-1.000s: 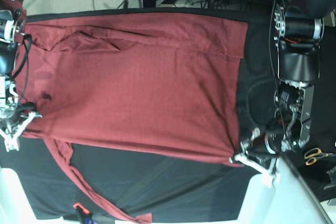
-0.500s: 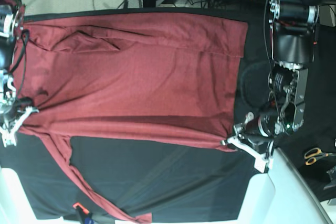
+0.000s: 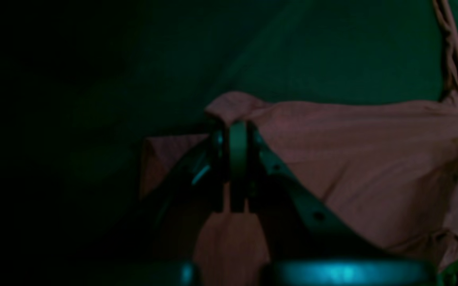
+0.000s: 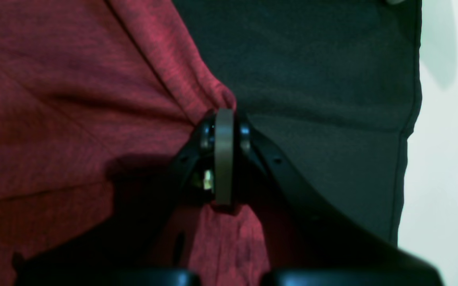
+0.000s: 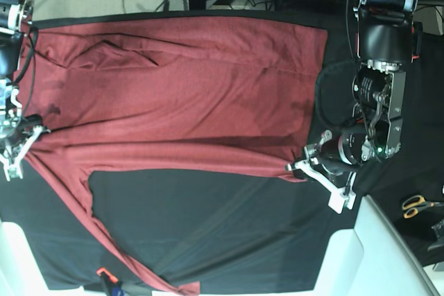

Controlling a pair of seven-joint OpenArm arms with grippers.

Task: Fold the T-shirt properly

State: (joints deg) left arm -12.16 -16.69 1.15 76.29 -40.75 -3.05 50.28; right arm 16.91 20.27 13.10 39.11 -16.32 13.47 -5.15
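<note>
Main risk from here: thin knit slips out of one pinch mid-fold, and the near edge of the T-shirt [image 5: 180,88] drops crooked. I judge that likeliest if my two arms carry at unequal pace, since the fabric between them already looks stretched. Second risk: the loose sleeve [image 5: 104,237] trailing down over the black cloth sheet [image 5: 229,233] gets dragged along and bunches under the fold. The T-shirt lies spread across the sheet, body flat, with its near long edge lifted at both ends. My left gripper [image 5: 300,168], on the base view's right, is clamped tight on the hem corner; the wrist view shows the jaws pressed together with a fold of fabric poking above them. My right gripper [image 5: 24,140], at the view's left, is likewise closed hard on the shoulder-side edge, cloth gathered between the pads [image 4: 224,155]. Both arms reach in low from opposite sides, wrists angled down toward the table. Scissors [image 5: 416,205] sit off to the side, well apart.
</note>
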